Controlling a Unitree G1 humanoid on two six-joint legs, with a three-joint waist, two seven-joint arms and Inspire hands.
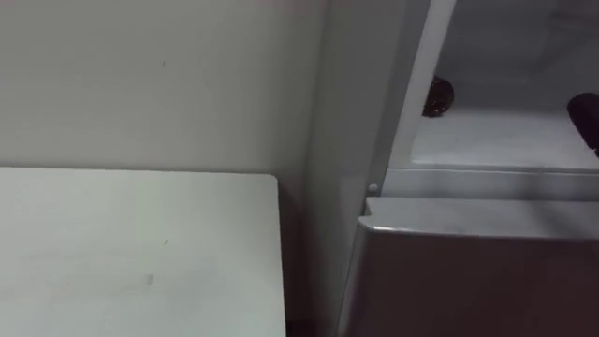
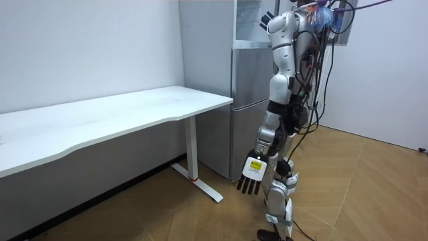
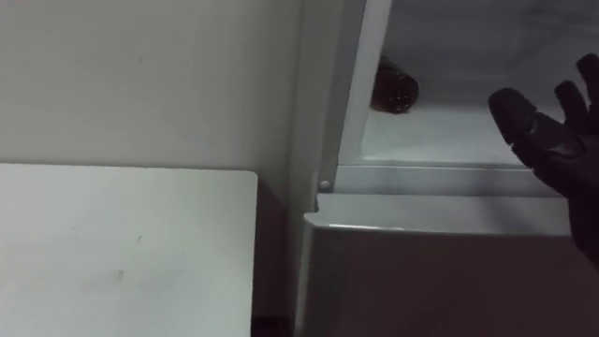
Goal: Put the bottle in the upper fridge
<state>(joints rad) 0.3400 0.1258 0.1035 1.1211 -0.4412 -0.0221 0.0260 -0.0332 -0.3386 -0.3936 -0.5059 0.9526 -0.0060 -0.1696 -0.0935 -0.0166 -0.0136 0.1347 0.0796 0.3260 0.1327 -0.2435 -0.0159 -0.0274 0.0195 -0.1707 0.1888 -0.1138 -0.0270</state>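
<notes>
My right hand at the open upper fridge, bottle lying inside

The dark brown rounded bottle (image 3: 394,89) lies on its side at the back left of the white shelf in the tall grey fridge's (image 3: 440,281) upper compartment, well apart from my black right hand (image 3: 552,150), which hovers at the shelf's right edge with fingers spread and holding nothing. I stand facing the fridge; my left hand (image 2: 251,176) hangs at my side, fingers loose and empty. The white rectangular table (image 1: 140,253) stands just beside the fridge on my left.
</notes>
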